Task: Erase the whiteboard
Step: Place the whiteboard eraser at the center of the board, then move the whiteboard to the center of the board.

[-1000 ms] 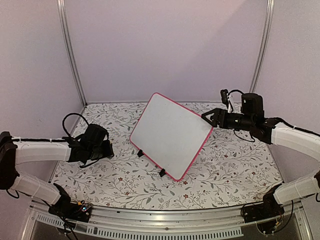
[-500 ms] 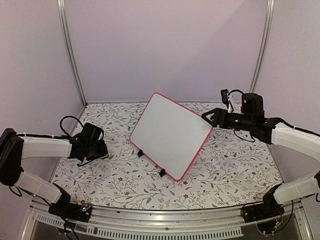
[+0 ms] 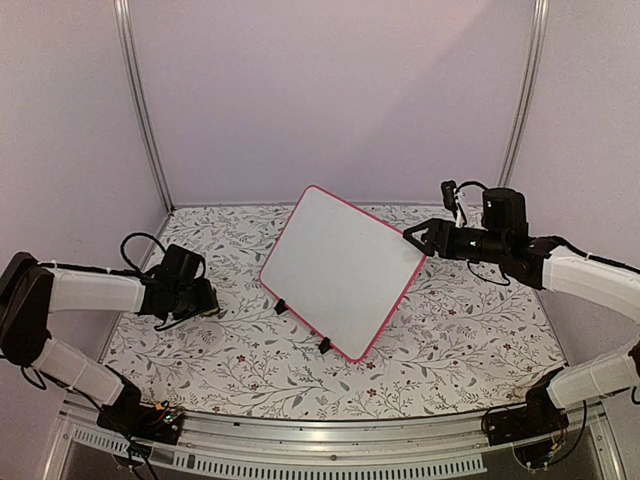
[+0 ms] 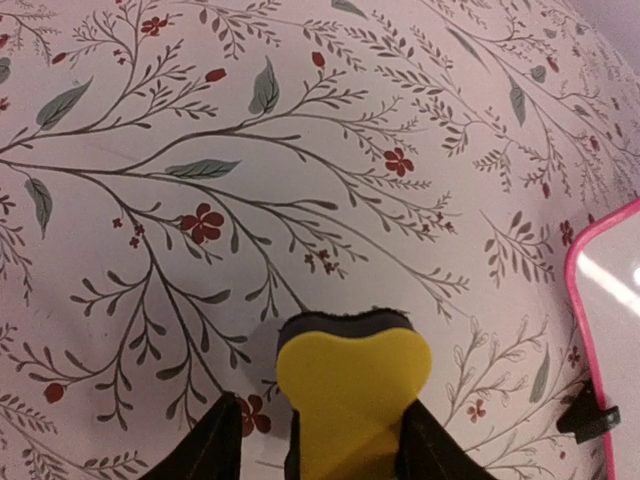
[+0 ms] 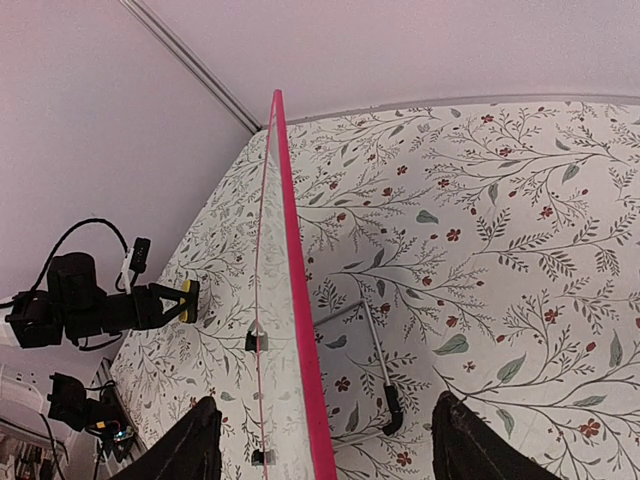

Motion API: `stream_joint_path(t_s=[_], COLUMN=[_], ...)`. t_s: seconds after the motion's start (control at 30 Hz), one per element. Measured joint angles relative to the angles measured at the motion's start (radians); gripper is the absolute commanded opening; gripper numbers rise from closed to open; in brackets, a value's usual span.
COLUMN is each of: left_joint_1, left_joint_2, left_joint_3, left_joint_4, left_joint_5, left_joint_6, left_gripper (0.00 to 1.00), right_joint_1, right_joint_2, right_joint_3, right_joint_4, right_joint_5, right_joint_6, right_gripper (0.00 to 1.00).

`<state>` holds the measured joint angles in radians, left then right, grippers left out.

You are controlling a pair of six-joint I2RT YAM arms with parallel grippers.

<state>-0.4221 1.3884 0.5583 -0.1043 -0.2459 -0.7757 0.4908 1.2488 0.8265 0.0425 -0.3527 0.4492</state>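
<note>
The whiteboard (image 3: 340, 265) stands tilted on two black clip feet (image 3: 282, 307) mid-table; its face shows no writing. Its pink frame also shows edge-on in the right wrist view (image 5: 295, 300) and at the right edge of the left wrist view (image 4: 612, 300). My left gripper (image 3: 205, 300) is low over the table, left of the board and apart from it, opening around a yellow eraser (image 4: 352, 385) with a black felt side. My right gripper (image 3: 412, 237) is open; its fingers straddle the board's upper right edge (image 5: 330, 450) without touching it.
The table (image 3: 450, 330) has a floral cover. A wire stand (image 5: 380, 365) props the board from behind. Metal posts (image 3: 140, 100) rise at the back corners, with walls close on three sides. A metal rail (image 3: 320, 430) runs along the front edge.
My left arm has drawn back to the left with the eraser, away from the board and lower toward the table. The right arm and the board have stayed put.
</note>
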Motion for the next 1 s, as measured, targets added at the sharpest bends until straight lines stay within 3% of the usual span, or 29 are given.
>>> stream_joint_path(t_s=[0.27,0.67,0.9,1.0], left_joint_1=[0.004,0.006,0.008,0.008], left_joint_2=[0.012,0.074,-0.122,-0.191], left_joint_3=[0.0,-0.002,-0.036,-0.031], left_joint_4=[0.008,0.034,0.065,0.091], left_joint_5=[0.003,0.051,0.069,0.083], left_joint_6=[0.003,0.0,0.015,0.036], left_gripper=[0.68,0.78,0.94,0.95], right_joint_1=[-0.001,-0.003,-0.007,-0.008], right_joint_2=[0.0,0.001,0.001,0.002], right_joint_3=[0.0,0.0,0.0,0.0], right_joint_4=[0.0,0.0,0.0,0.0], right_joint_5=[-0.002,-0.013,-0.02,-0.022], right_joint_6=[-0.001,-0.001,-0.001,-0.001], right_gripper=[0.7,0.69,0.69,0.69])
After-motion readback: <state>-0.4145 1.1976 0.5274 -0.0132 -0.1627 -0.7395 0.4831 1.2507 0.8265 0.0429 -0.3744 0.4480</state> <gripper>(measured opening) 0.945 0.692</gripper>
